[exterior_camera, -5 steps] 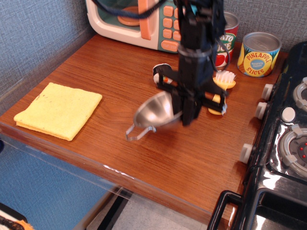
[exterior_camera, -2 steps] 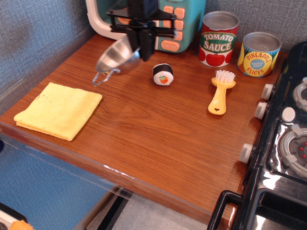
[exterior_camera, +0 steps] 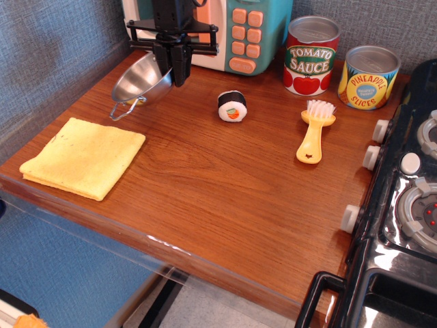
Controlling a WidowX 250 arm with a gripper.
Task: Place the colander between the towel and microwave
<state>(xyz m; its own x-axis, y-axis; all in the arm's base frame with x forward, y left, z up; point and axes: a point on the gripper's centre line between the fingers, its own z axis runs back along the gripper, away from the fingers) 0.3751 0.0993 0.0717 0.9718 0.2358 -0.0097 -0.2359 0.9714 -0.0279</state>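
The shiny steel colander point(exterior_camera: 138, 80) hangs tilted in my gripper point(exterior_camera: 171, 68), which is shut on its right rim. One wire loop handle point(exterior_camera: 119, 113) points down toward the table. The colander is above the wood table point(exterior_camera: 225, 184), between the pale-yellow folded towel point(exterior_camera: 83, 157) at the front left and the toy microwave point(exterior_camera: 235, 34) at the back. I cannot tell whether the colander touches the table. The arm hides part of the microwave's front.
A sushi roll toy point(exterior_camera: 232, 106) lies just right of the gripper. A yellow brush point(exterior_camera: 314, 133), a tomato sauce can point(exterior_camera: 312, 56) and a pineapple slices can point(exterior_camera: 369, 77) stand to the right. A black toy stove point(exterior_camera: 403, 205) borders the right edge. A grey wall runs along the left.
My gripper has carried the colander from the table's middle to the back left, and now holds it between the towel and the microwave.
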